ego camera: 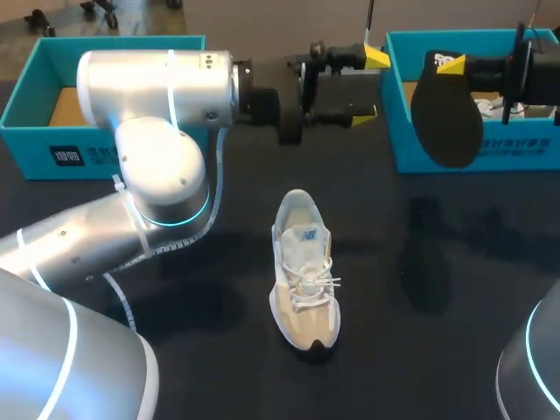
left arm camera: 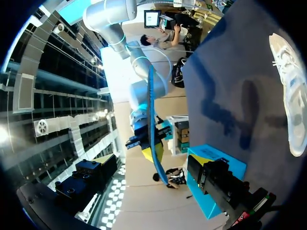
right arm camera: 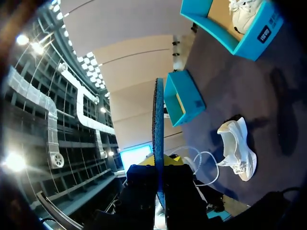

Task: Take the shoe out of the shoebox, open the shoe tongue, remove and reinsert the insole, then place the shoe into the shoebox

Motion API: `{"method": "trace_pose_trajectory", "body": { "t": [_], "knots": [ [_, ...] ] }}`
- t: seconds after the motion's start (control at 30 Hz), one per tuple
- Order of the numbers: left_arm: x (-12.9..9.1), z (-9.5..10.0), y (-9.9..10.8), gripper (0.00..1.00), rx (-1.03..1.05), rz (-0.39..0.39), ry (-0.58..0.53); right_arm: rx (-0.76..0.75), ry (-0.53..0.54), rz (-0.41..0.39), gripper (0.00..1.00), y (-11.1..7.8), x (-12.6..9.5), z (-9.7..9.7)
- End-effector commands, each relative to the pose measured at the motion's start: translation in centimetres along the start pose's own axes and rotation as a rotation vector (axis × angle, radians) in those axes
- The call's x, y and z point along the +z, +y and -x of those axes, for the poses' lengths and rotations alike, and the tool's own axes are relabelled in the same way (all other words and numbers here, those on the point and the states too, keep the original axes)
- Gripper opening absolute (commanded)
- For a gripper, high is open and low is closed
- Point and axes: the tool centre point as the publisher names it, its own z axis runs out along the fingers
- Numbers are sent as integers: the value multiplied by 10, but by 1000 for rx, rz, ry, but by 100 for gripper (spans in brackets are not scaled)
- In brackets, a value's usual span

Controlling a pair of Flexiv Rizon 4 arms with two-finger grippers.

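Observation:
The white and beige shoe (ego camera: 304, 273) lies on the black table near the middle, toe toward me; the left wrist view has the shoe (left arm camera: 290, 91) off to one side. My right gripper (ego camera: 451, 65) is shut on the heel end of the black insole (ego camera: 446, 114), which hangs in the air in front of the right shoebox (ego camera: 472, 153). In the right wrist view the insole (right arm camera: 158, 124) stands edge-on between the yellow tips of the right gripper (right arm camera: 161, 160), with the shoe (right arm camera: 236, 146) below. My left gripper (ego camera: 369, 86) is open, in the air at the back middle, facing the insole (left arm camera: 153, 139).
A second teal shoebox (ego camera: 35, 131) stands at the back left behind my left arm. The right shoebox holds another white shoe (ego camera: 492, 107). Both boxes (right arm camera: 184, 96) (right arm camera: 252, 36) appear in the right wrist view.

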Motion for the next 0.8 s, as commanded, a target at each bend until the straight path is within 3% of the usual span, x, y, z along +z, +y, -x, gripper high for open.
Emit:
{"method": "trace_pose_trajectory", "body": {
  "t": [0.03, 0.8],
  "knots": [
    [2, 1, 0, 100, -1, -20, -30, 0, -3, 1, 0, 0, 0, 0],
    [31, -3, -11, 100, -28, -58, -72, -8, -41, -28, 0, 30, 46, -5]
  ]
}}
